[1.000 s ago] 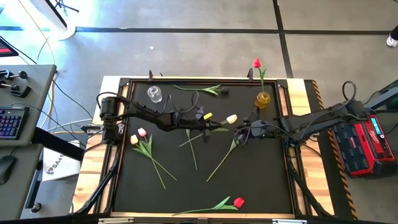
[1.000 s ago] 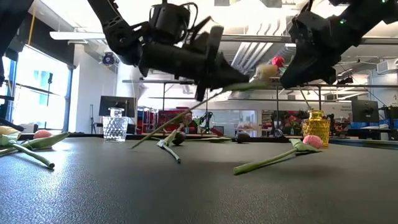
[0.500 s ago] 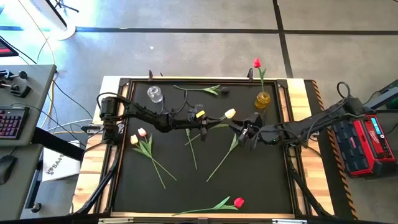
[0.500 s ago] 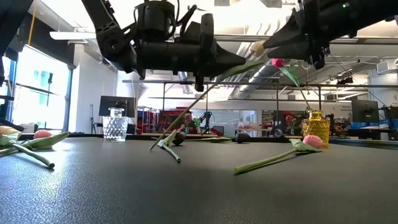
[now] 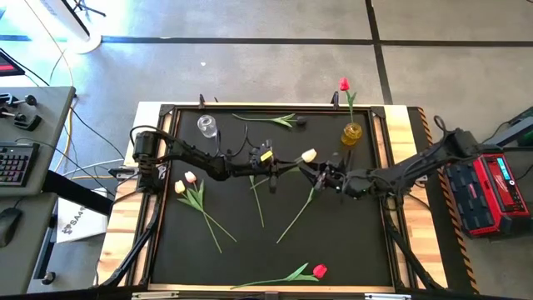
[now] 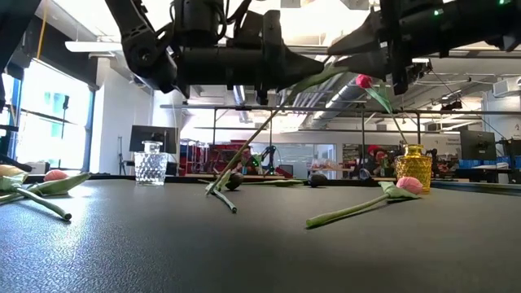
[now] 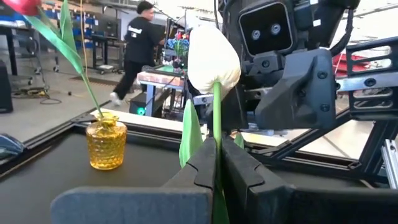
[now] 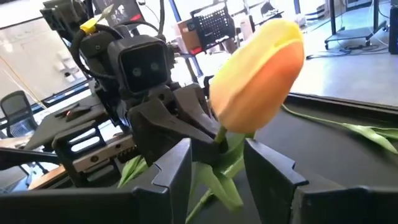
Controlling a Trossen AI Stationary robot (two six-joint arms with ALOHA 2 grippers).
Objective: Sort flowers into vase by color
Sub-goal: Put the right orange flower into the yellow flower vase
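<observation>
The yellow tulip (image 5: 309, 155) hung above the worktop (image 5: 333, 242), near the amber vase (image 5: 352, 133). The left pincer (image 5: 287, 166) was clamped on its stem just below the head. The right pincer (image 5: 320, 173) faced it, its fingers (image 8: 171, 168) parted around that stem.

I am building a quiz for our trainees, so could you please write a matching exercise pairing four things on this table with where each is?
Things:
1. cream tulip
2. amber vase
3. clear glass vase
4. red tulip

Places:
a. lying near the table's front edge
b. left back of the table, empty
c. held by the left claw
d. holding a red flower

Pairs: 1-c, 2-d, 3-b, 4-a
</observation>
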